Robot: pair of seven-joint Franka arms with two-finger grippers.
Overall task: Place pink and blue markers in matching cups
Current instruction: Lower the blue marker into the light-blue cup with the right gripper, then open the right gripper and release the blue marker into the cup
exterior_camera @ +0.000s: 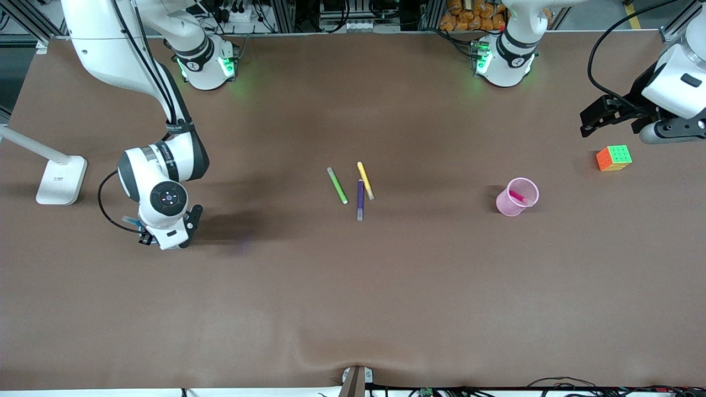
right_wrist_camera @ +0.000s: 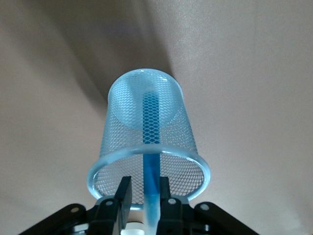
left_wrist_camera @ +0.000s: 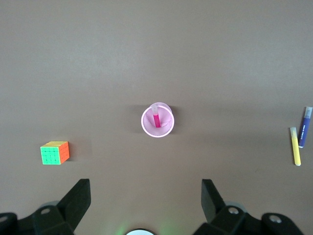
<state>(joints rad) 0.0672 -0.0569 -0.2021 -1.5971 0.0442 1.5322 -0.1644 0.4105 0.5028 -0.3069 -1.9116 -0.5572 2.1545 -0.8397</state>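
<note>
The pale pink cup (exterior_camera: 517, 197) stands toward the left arm's end of the table with the pink marker (exterior_camera: 517, 196) leaning inside it; both show in the left wrist view, cup (left_wrist_camera: 146, 128) and marker (left_wrist_camera: 156, 120). My left gripper (exterior_camera: 593, 118) is open and empty, up in the air above the cube's end of the table, fingers wide apart (left_wrist_camera: 145, 200). My right gripper (right_wrist_camera: 144, 181) hangs over the light blue mesh cup (right_wrist_camera: 127, 122). The blue marker (right_wrist_camera: 151, 122) stands in that cup, resting against one finger with a gap to the other. In the front view the right hand (exterior_camera: 165, 238) hides the cup.
Green pen (exterior_camera: 337, 186), yellow pen (exterior_camera: 365, 180) and dark purple pen (exterior_camera: 360, 199) lie together at mid-table. A colour cube (exterior_camera: 613, 157) sits near the left arm's end. A white lamp base (exterior_camera: 60, 179) stands at the right arm's end.
</note>
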